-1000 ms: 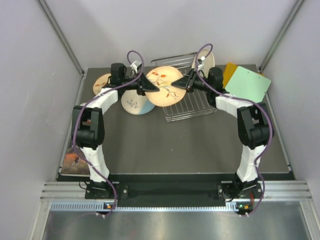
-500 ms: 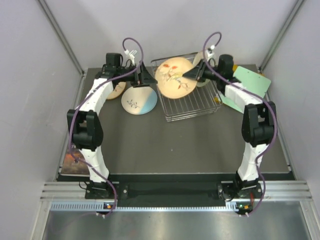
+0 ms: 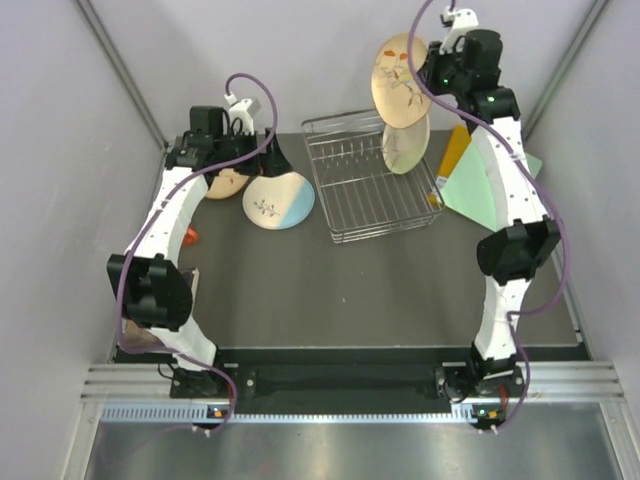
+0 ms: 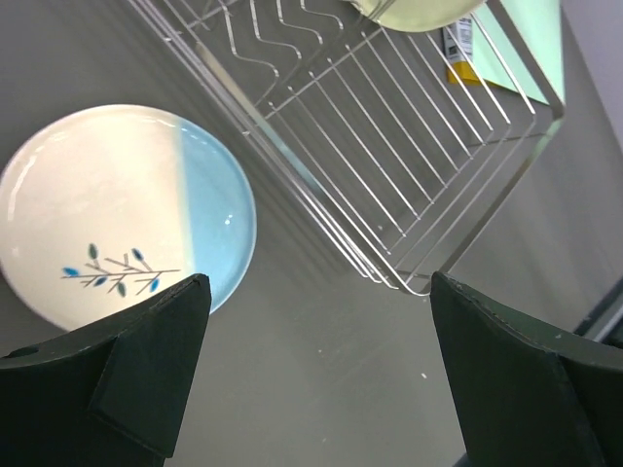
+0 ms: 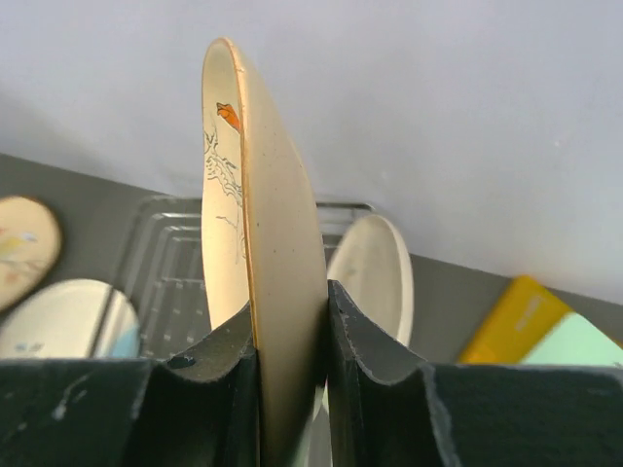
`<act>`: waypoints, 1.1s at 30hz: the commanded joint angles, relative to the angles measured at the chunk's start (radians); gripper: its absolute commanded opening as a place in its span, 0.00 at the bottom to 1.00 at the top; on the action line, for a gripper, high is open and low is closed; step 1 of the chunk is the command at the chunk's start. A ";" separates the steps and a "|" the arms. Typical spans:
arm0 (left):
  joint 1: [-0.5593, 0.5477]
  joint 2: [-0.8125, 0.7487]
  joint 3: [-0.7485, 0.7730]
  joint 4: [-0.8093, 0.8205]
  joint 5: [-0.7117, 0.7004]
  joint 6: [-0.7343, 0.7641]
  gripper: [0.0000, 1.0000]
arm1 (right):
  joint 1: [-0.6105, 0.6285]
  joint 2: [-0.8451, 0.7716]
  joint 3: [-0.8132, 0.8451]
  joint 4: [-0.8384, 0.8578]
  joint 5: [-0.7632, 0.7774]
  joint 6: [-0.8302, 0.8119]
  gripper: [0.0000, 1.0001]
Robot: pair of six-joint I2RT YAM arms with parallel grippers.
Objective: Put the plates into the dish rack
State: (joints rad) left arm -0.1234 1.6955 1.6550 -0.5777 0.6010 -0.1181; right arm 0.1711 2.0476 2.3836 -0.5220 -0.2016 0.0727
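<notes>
Top external view is showing the right pincer [image 3: 426,76] raised high above the far right corner of the dish rack [image 3: 362,200], pinching a tan floral plate [image 3: 397,80] by its rim. That plate is hanging on edge in the air above the rack, touching neither the wires nor the table [image 3: 350,290]. The right wrist view is confirming the grip: the two dark fingers [image 5: 375,350] are pressing on both faces of the tan floral plate [image 5: 277,253], which is standing upright between them.

A cream plate [image 3: 407,146] is standing on edge inside the dish rack, at its far right end, just below the held plate. In the right wrist view this cream plate [image 5: 375,272] is showing behind the held one, over the rack [image 5: 161,282].

The left pincer [image 3: 268,160] is hovering just left of the rack with its fingers spread wide and gripping nothing. Its wrist view is looking down between the spread fingers [image 4: 146,360] at a white-and-blue plate [image 4: 117,209] and the rack's near left corner [image 4: 389,175]. The white-and-blue plate [image 3: 278,200] is lying flat on the table just left of the rack. A second tan plate [image 3: 228,183] is lying farther left of the rack, partly hidden by the left arm.

A green board [image 3: 490,190] and an orange board [image 3: 456,150] are lying to the right of the rack.
</notes>
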 commanded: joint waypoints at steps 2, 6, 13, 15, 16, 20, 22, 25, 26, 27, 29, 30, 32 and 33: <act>-0.002 -0.076 -0.040 -0.028 -0.069 0.049 0.99 | 0.094 0.051 0.051 -0.047 0.309 -0.217 0.00; -0.001 -0.095 -0.067 -0.030 -0.052 0.041 0.99 | 0.145 0.080 0.035 -0.035 0.418 -0.281 0.00; -0.002 -0.115 -0.106 -0.022 -0.024 0.035 0.99 | 0.153 0.154 0.083 0.023 0.482 -0.332 0.00; -0.002 -0.112 -0.116 -0.017 -0.018 0.028 0.99 | 0.151 0.172 0.089 0.037 0.495 -0.341 0.00; -0.002 -0.111 -0.118 -0.014 -0.014 0.026 0.99 | 0.150 0.177 0.091 0.039 0.495 -0.344 0.00; -0.002 -0.103 -0.126 -0.008 0.013 0.012 0.99 | 0.145 0.174 0.091 0.045 0.488 -0.333 0.00; -0.002 -0.097 -0.124 -0.005 0.019 0.011 0.99 | 0.142 0.166 0.097 0.056 0.484 -0.329 0.00; -0.002 -0.088 -0.123 0.001 0.023 0.006 0.99 | 0.139 0.157 0.115 0.074 0.487 -0.330 0.00; -0.002 -0.086 -0.121 0.001 0.025 0.005 0.99 | 0.136 0.155 0.115 0.080 0.491 -0.333 0.00; -0.002 -0.083 -0.121 0.004 0.031 0.005 0.99 | 0.134 0.157 0.120 0.091 0.493 -0.338 0.00; -0.002 -0.083 -0.123 0.007 0.034 0.001 0.99 | 0.134 0.155 0.118 0.102 0.504 -0.353 0.00; -0.002 -0.080 -0.123 0.007 0.037 -0.002 0.99 | 0.133 0.157 0.120 0.111 0.504 -0.358 0.00; -0.002 -0.079 -0.123 0.010 0.039 -0.003 0.99 | 0.133 0.164 0.120 0.112 0.505 -0.367 0.00; -0.002 -0.079 -0.123 0.010 0.039 -0.002 0.99 | 0.134 0.166 0.121 0.116 0.511 -0.369 0.00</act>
State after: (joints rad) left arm -0.1242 1.6321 1.5311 -0.6044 0.6132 -0.1116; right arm 0.3122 2.2658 2.4165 -0.5907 0.2626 -0.2657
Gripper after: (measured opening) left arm 0.990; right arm 0.220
